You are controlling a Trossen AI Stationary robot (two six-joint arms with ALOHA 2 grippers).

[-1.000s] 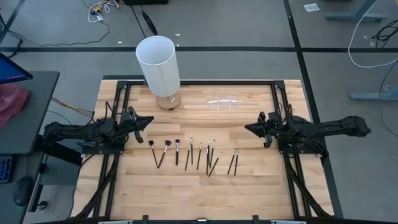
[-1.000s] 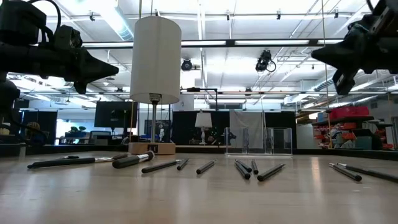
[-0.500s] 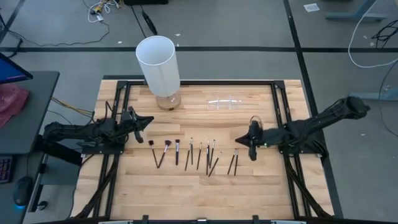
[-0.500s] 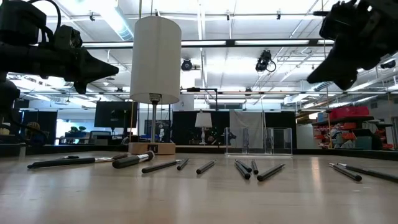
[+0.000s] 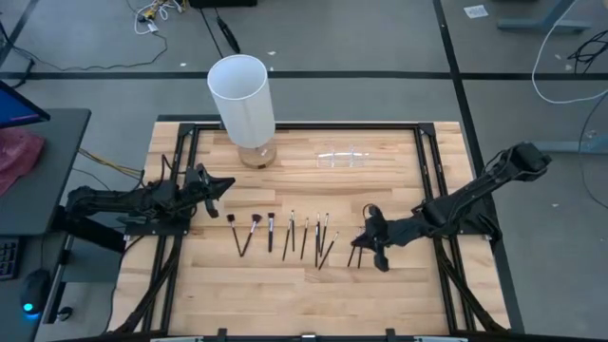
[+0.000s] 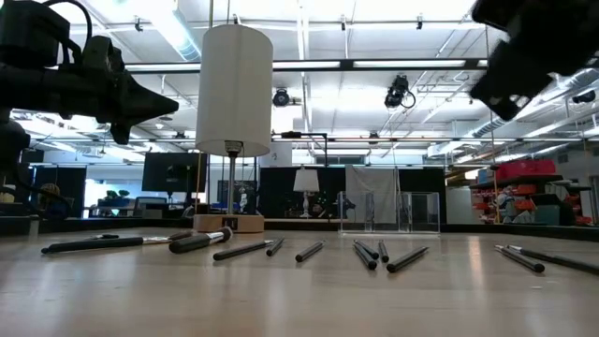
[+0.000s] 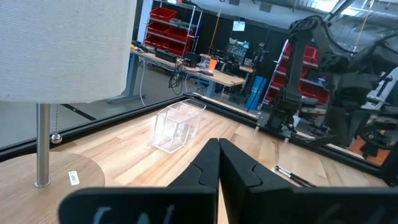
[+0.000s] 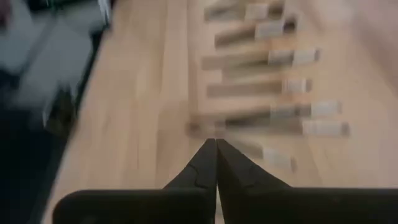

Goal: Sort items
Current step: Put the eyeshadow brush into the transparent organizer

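The clear holder [image 5: 342, 157] looks empty. The items [image 5: 285, 235] lie in a row on the desk [image 5: 285, 294]; the right tool [image 5: 369, 226], closed and empty, hovers at the row's right end.

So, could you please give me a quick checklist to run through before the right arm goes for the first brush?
1. Right pincer over the pair of sticks at the row's right end: ok.
2. Right pincer fingers open to take a stick: not ok, shut together.
3. Left pincer clear of the brushes: ok, parked at the table's left, shut.
4. Brushes lying flat and apart: mostly ok; a few cross.
5. Clear holder unobstructed: ok.
6. White cylinder upright: ok.
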